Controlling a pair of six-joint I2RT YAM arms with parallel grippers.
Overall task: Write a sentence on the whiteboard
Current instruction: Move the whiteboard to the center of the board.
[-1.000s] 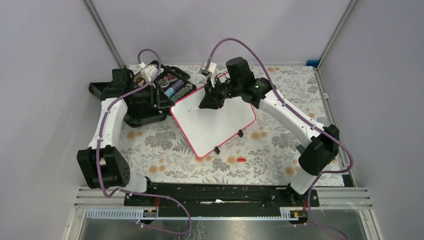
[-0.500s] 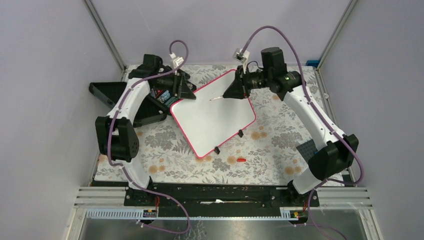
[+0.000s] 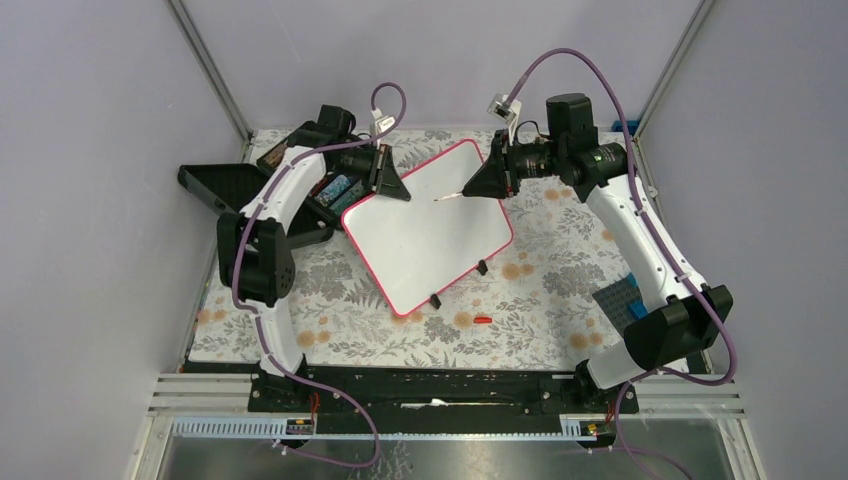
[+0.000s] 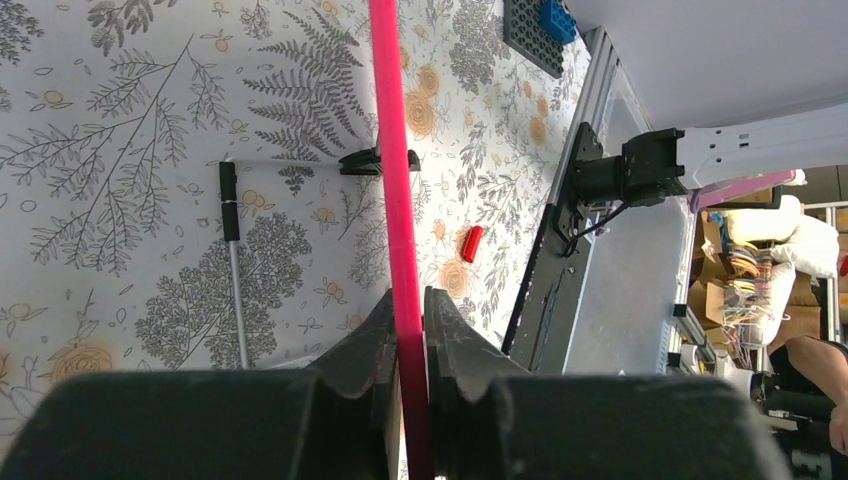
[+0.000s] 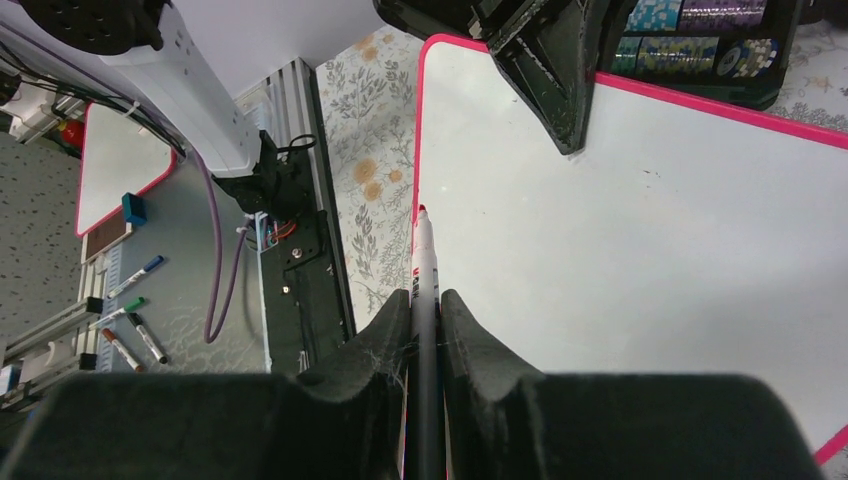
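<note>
The whiteboard lies tilted on the floral cloth, its face almost blank. My left gripper is shut on the board's red-pink rim at the far left edge, one jaw on each side of it. My right gripper is shut on a white marker with a red tip. The marker points left over the board's upper middle; I cannot tell whether the tip touches. In the right wrist view the left gripper's fingers show at the board's edge.
A black compartment case stands open just left of the board, under the left arm. A red cap lies on the cloth near the board's front clip feet. A grey baseplate sits at the right.
The left arm swung right from the case to the board's far left edge and shut on the rim. The right arm drew back rightward, carrying the marker.
</note>
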